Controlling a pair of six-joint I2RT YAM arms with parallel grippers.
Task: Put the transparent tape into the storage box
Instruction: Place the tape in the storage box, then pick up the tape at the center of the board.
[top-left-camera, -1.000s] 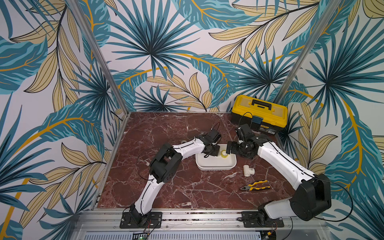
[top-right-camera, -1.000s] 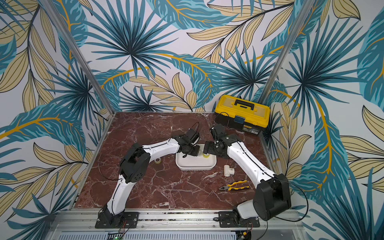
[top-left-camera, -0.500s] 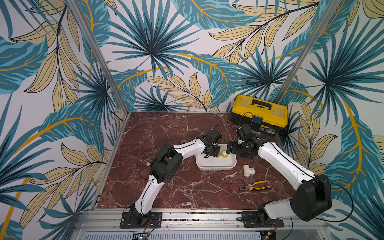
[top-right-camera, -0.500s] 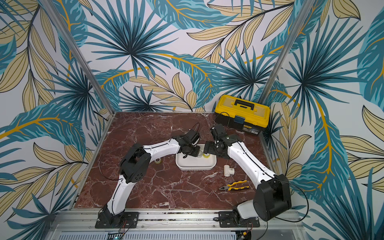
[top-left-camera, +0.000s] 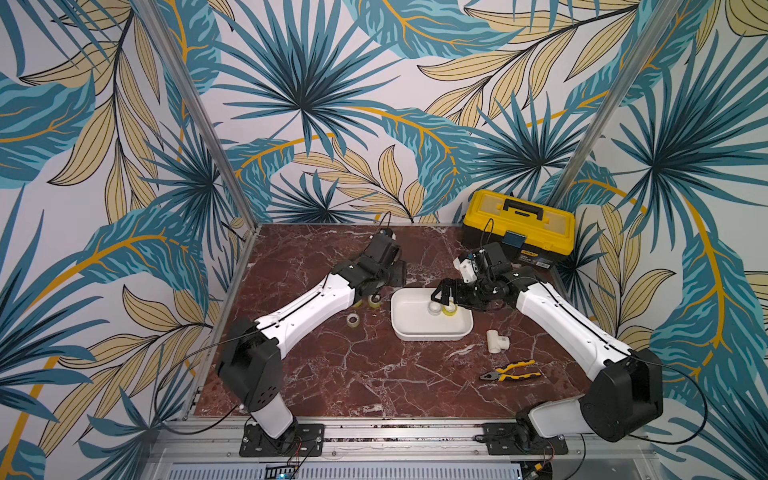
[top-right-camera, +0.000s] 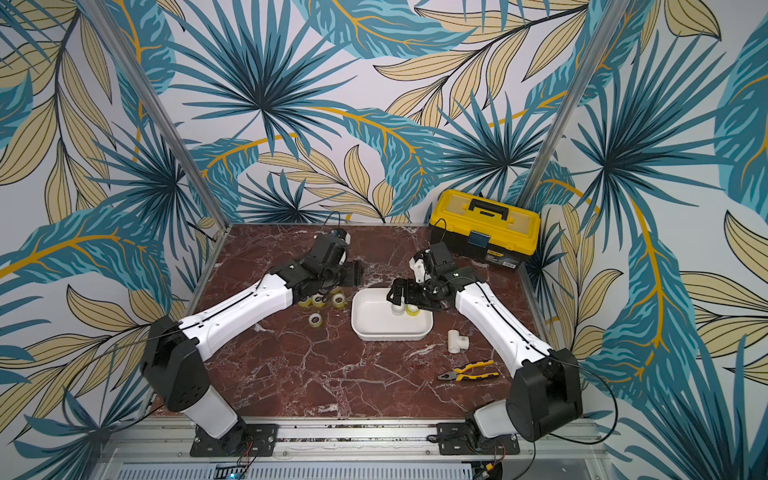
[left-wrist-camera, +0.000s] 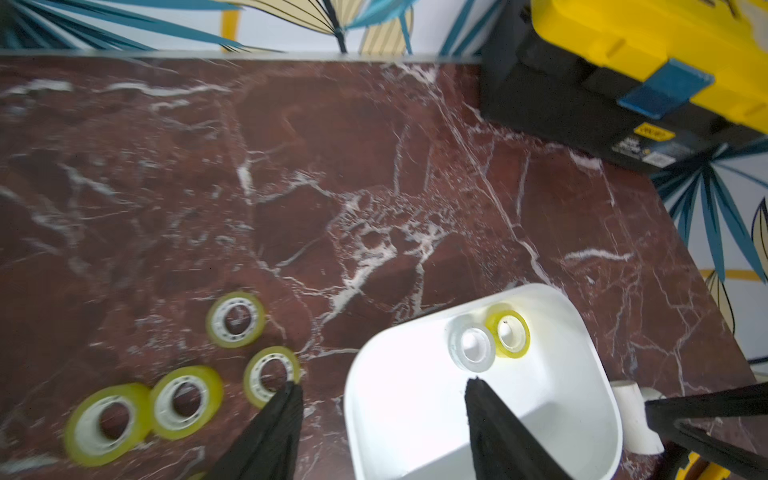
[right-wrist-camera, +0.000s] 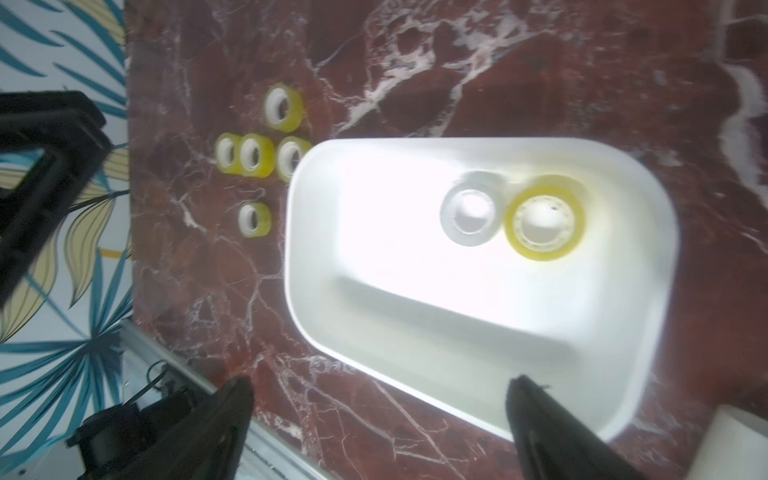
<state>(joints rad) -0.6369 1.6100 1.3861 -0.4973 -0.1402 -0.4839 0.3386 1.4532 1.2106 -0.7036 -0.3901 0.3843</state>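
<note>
Left wrist view: left gripper (left-wrist-camera: 382, 399) spread wide, holding nothing, one finger seen over the shallow white plastic storage box (left-wrist-camera: 407, 415), the other over a loose roll. Two small rolls of transparent tape (left-wrist-camera: 471, 348) lie flat in the box, one whitish, one yellowish, touching. Right wrist view: right gripper (right-wrist-camera: 380, 390) released and empty too, and all five loose yellowish rolls (right-wrist-camera: 255, 160) on the red marble surface (right-wrist-camera: 498, 62) beside the box. Only the left wrist view, of the two, catches the yellow-and-black plastic toolbox (left-wrist-camera: 623, 62).

A yellow-and-black toolbox (top-left-camera: 519, 224) sits shut at the far right corner of the red marble table (top-left-camera: 332, 374); leaf-patterned wallpaper (top-left-camera: 291, 104) stands behind. Nearer the front, a white T-shaped pipe fitting (top-left-camera: 497, 341) lies near yellow-handled pliers (top-left-camera: 511, 370), not touching.
</note>
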